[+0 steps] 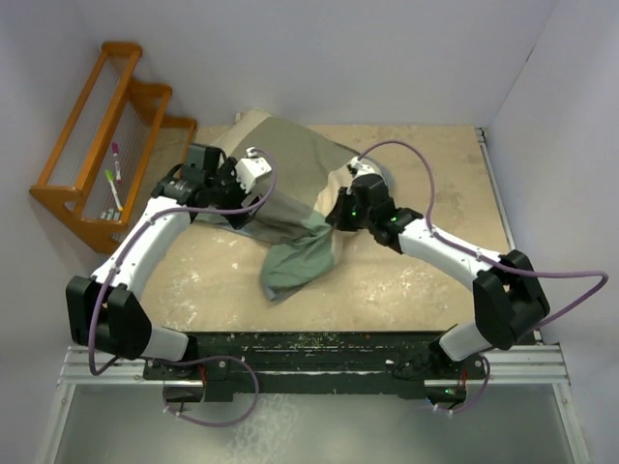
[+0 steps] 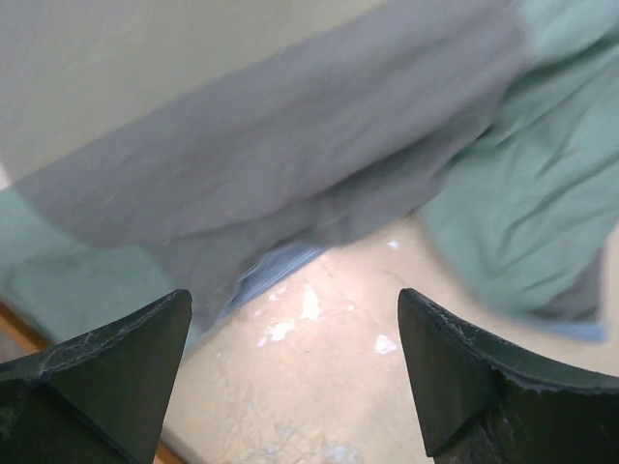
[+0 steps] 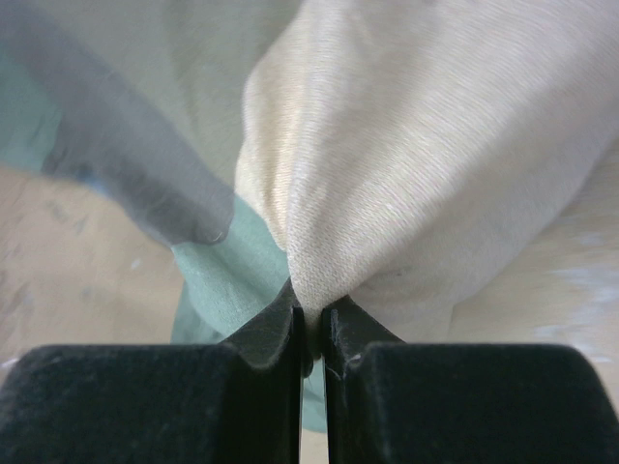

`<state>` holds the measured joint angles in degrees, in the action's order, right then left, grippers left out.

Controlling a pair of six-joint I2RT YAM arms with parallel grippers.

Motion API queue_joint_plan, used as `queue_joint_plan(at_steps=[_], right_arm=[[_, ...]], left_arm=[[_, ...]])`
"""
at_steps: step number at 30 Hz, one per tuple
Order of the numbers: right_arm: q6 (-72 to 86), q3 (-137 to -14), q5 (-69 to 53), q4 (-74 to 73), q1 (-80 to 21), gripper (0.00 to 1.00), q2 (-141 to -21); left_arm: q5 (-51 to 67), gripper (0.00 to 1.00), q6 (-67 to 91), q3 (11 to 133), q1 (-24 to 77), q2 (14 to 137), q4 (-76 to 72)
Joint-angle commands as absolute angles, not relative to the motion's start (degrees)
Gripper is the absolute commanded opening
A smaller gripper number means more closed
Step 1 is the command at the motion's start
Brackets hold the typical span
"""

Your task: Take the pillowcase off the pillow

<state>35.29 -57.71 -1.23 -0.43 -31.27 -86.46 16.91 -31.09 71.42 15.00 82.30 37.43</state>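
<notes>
top view: the pillowcase (image 1: 290,208) is seen heaped mid-surface (image 1: 416,280), sat between the two pincers. the left pincer (image 1: 247,179) is parked right at its one edge, and the right pincer (image 1: 340,208) is pushed up against the opposite side.

left wrist view: the left pincer (image 2: 295,367) is spread wide with nothing between its fingers. grey and teal case cloth is draped just ahead of the tips, not touched as far as can be told. bare surface is seen right under the gap.

right wrist view: the right pincer (image 3: 309,314) is clamped shut on a pinch of pale cream fabric, taken to be part of the pillowcase (image 3: 416,145), which bulges straight out from the tips. teal and grey case cloth is seen behind it and off to its left.

step in hand, as judged: the case is held on the right so it can be peeled off. next, the open left pincer would need to be driven forward onto the loose case edge, shut on case cloth only, then pulled away from the right pincer.
</notes>
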Motion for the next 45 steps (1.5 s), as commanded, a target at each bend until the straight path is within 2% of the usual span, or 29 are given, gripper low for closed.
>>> queue_joint_plan(at_steps=[1,3,4,7,8,10,14,21,28,31,33,35,36,45], right_arm=[[42.2,-58.8,-1.8,4.8,-37.9,0.11,-83.9],[43.1,-59.2,-3.0,5.5,-40.1,0.15,-84.1],[44.0,-59.5,-4.2,5.3,-40.4,0.28,-84.1],[46.7,-58.3,-4.2,2.4,-40.2,0.57,-81.6],[46.7,-56.2,-2.1,1.5,-39.6,0.63,-80.0],[47.3,-52.3,-1.7,0.1,-36.3,0.69,-77.3],[47.7,-43.9,-2.2,1.0,-30.8,0.72,-73.7],[45.4,-37.9,-8.3,12.3,-30.8,0.66,-79.6],[46.0,-37.7,-14.1,20.9,-32.0,0.59,-86.7],[46.9,-38.7,-15.1,23.0,-33.6,0.47,-87.7],[47.6,-39.7,-15.7,23.6,-34.6,0.35,-87.0],[48.2,-41.5,-15.7,22.4,-35.8,0.15,-85.3],[48.0,-42.8,-15.1,20.4,-36.4,0.0,-84.1],[45.7,-55.5,-10.4,7.4,-39.9,0.0,-76.4]], left_arm=[[28.1,0.91,-30.6,69.8,15.9,79.5,41.5],[28.1,0.94,-30.5,67.7,17.2,79.1,41.2],[27.7,0.94,-30.4,66.5,18.4,78.8,40.5],[25.7,0.93,-31.2,64.1,21.3,78.0,39.2],[25.0,0.93,-31.8,63.5,22.3,77.7,38.8],[23.8,0.92,-33.0,62.6,24.3,77.4,38.6],[21.9,0.9,-35.0,61.9,27.5,77.6,38.4],[21.1,0.87,-35.9,61.7,28.1,79.4,38.2],[20.8,0.91,-36.7,61.0,28.0,76.9,38.9],[20.9,0.92,-37.9,59.8,28.0,74.9,38.1],[20.5,0.92,-38.8,58.3,28.0,73.7,37.4],[20.0,0.92,-39.6,56.7,28.0,72.3,36.5],[19.5,0.92,-40.0,55.7,28.0,71.1,35.7],[17.5,0.92,-42.1,48.7,28.0,62.5,35.3]])
